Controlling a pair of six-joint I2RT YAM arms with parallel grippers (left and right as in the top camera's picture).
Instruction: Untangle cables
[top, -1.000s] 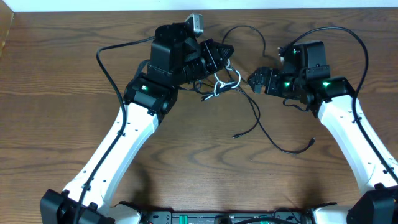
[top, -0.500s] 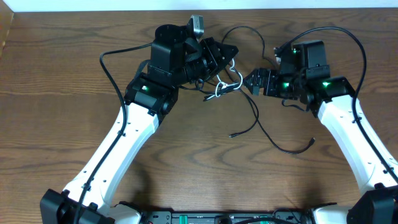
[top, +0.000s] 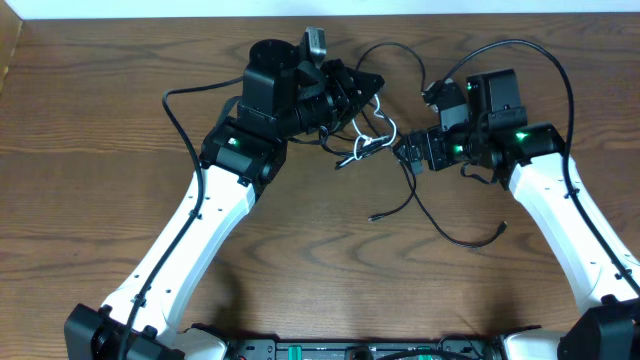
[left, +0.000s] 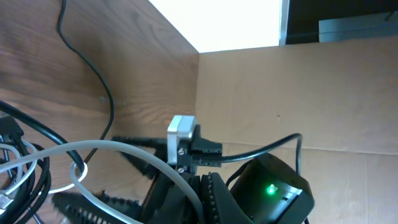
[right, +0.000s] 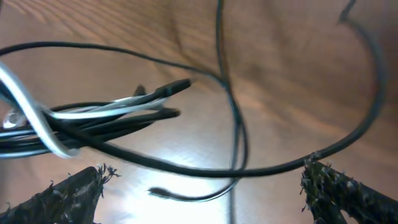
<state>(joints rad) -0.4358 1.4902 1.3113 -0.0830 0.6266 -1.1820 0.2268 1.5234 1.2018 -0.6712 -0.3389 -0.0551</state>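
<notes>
The cables (top: 365, 143) hang as a knot of black cords and one white cable (top: 385, 128) between my two grippers at the back of the table. My left gripper (top: 368, 84) is shut on the white cable (left: 93, 146), which runs down into its jaws (left: 204, 200). To the right of the knot my right gripper (top: 407, 152) is open. Its fingers (right: 74, 193) stand wide apart, and a black cord (right: 236, 171) crosses the gap of the right gripper (right: 205, 196) untouched. The bundle (right: 93, 121) lies up and to the left of them. Loose black ends trail toward a plug (top: 376, 216).
A long black cord (top: 470, 240) curves across the wooden table (top: 320, 280) below the right gripper. Another cord loops at the back (top: 395, 48). Thicker black wires (top: 175, 110) run along both arms. The table's back edge (top: 320, 14) is close behind the grippers.
My right gripper has moved slightly down, closer to the knot, still open. The left gripper has carried the knot a little to the right.
</notes>
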